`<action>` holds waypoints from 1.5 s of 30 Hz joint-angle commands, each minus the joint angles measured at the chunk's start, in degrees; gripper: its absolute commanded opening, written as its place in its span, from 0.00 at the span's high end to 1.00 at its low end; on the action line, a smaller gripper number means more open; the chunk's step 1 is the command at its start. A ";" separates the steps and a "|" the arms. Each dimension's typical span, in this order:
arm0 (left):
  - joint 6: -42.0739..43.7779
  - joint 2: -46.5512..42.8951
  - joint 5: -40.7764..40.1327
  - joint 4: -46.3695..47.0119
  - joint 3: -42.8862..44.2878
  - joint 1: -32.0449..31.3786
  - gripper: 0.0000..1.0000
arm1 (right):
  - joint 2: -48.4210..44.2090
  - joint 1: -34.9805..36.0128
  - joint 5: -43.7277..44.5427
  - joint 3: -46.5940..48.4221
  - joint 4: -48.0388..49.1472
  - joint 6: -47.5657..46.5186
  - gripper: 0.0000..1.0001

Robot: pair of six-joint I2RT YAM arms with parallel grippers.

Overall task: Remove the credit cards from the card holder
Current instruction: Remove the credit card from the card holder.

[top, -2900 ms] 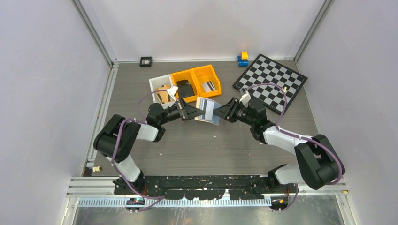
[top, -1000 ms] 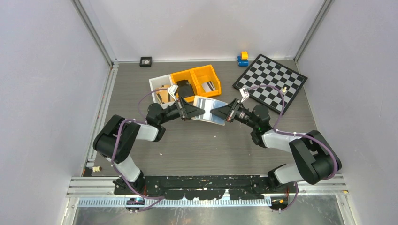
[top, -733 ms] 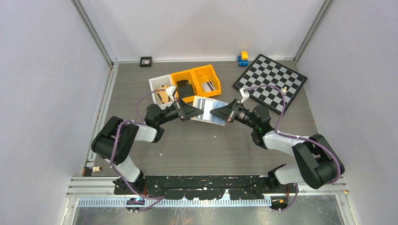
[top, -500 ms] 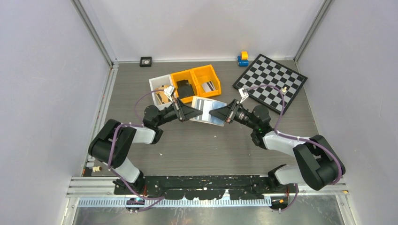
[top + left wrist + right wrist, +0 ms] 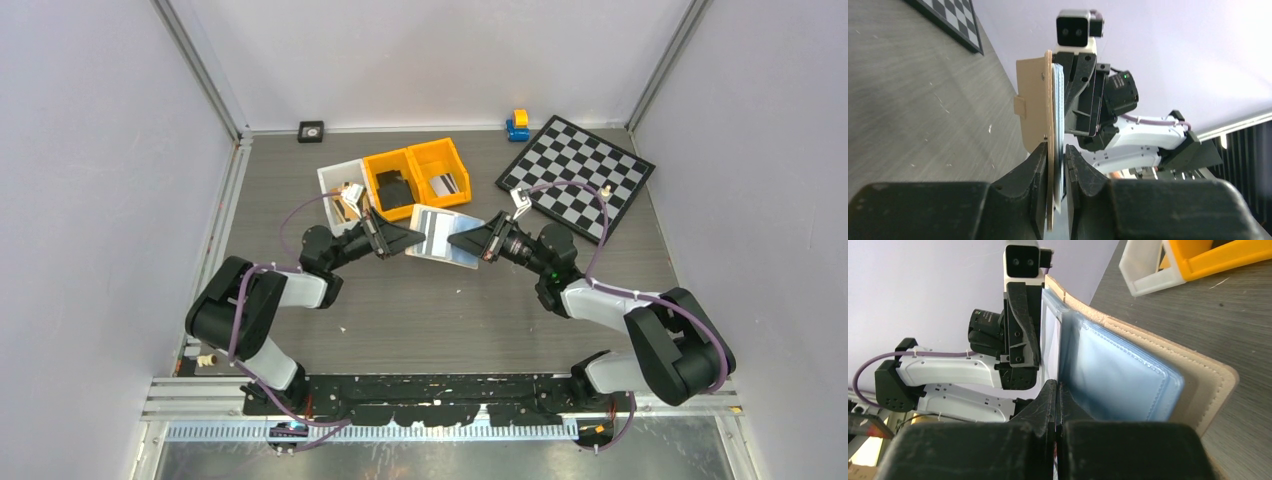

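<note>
Your left fingers (image 5: 1035, 170) have re-pinched, nearly closed, the card holder (image 5: 440, 238) by its tan edge, right fingers (image 5: 1048, 405) have clamped shut on a clear pocket, so you now hold it spread above the desk (image 5: 400, 310), ready to draw out any credit cards

Grey table (image 5: 420, 310) bearing bins (image 5: 400, 180), chessboard (image 5: 580, 175)

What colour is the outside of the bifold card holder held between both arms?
Beige-tan; the bifold card holder shows best in the right wrist view.
</note>
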 commanded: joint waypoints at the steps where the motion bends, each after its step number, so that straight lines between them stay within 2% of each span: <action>1: -0.17 -2.37 -2.43 4.33 -0.17 2.50 0.80 | -1.47 -1.79 1.88 0.41 1.86 -0.61 0.99; 4: -0.13 -2.42 -2.40 4.33 -0.22 2.52 0.74 | -1.34 -1.76 1.88 0.38 1.78 -0.63 0.99; 8: 0.18 -2.45 -2.33 4.33 -0.19 2.51 0.81 | -1.34 -1.77 1.61 0.59 1.57 -0.63 1.00; 9: 0.07 -2.17 -2.16 4.33 -0.09 2.55 0.78 | -1.24 -1.78 1.49 0.68 1.52 -0.61 0.99; 12: -0.80 -0.63 -0.58 4.33 1.12 2.33 0.61 | -0.38 -1.72 0.53 1.14 1.95 -0.22 0.99; 15: -0.89 0.59 -0.25 4.33 1.69 1.80 0.60 | 0.93 -1.69 -0.41 1.39 4.01 0.88 1.00; 18: -0.87 1.28 -0.18 4.33 1.91 1.69 0.66 | 1.71 -1.71 -0.84 1.68 4.55 1.43 0.99; 23: -0.98 2.31 0.24 4.33 2.58 1.28 0.66 | 2.20 -1.59 -1.18 2.03 4.46 1.65 0.99; 29: -1.05 3.18 0.44 4.33 3.01 1.07 0.75 | 2.69 -1.37 -1.59 2.47 4.23 1.63 1.00; 37: -1.01 3.84 0.21 4.33 3.04 1.07 1.00 | 2.81 -1.24 -1.56 2.76 3.29 1.54 0.99; 45: -0.85 0.09 -3.05 4.34 -1.05 4.26 1.00 | -0.53 -1.28 2.42 2.45 -4.81 -2.56 0.99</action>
